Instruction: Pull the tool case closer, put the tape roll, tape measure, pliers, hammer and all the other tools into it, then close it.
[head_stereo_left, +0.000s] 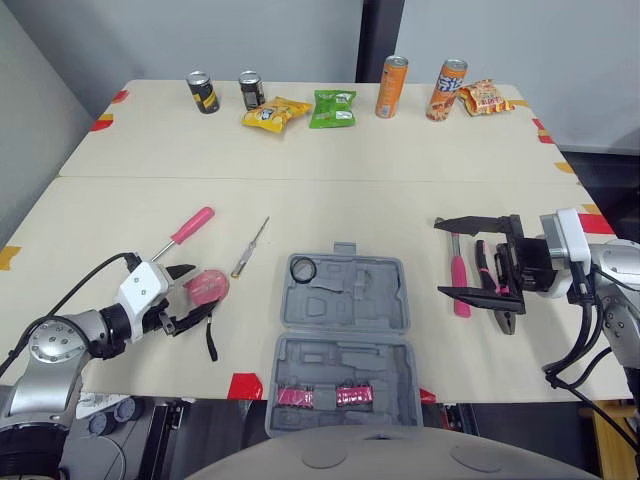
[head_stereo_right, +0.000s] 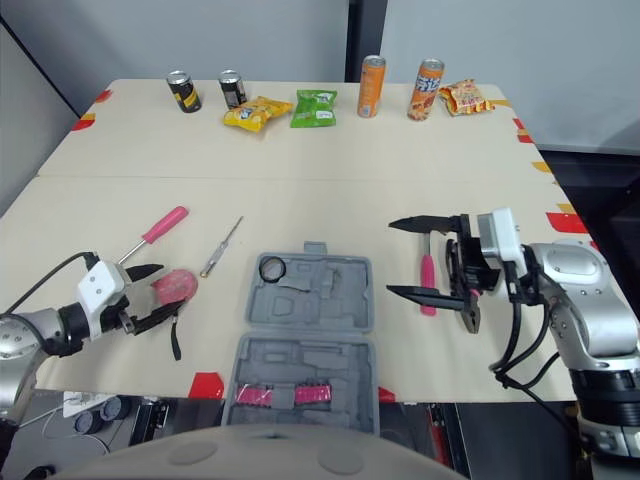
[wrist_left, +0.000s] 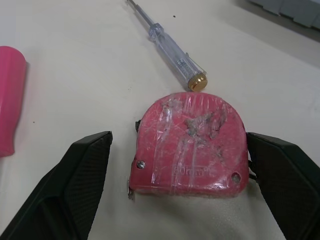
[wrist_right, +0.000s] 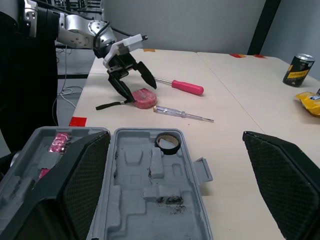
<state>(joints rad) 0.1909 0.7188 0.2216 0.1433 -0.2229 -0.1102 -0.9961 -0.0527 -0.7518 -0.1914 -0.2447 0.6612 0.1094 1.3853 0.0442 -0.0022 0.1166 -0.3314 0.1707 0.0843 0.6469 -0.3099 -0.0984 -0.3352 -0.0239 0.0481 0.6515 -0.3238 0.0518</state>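
Where the cream table (head_stereo_left: 90, 215) reaches the lower left of the head views, a scuffed pink plastic tape measure (wrist_left: 190, 145) lies flat between the widely parted fingers of the left gripper (head_stereo_left: 198, 292); nothing is gripped yet. It is judged compact, rigid and fairly dense, with a smooth casing, so a firm squeeze across its opposite edges is advised. At lower centre, the open grey plastic tool case (head_stereo_left: 395, 300) already holds a black tape roll (head_stereo_left: 304, 269). At right, the right gripper (head_stereo_left: 440, 257) is spread wide and empty near pink-and-black pliers (head_stereo_left: 507, 320).
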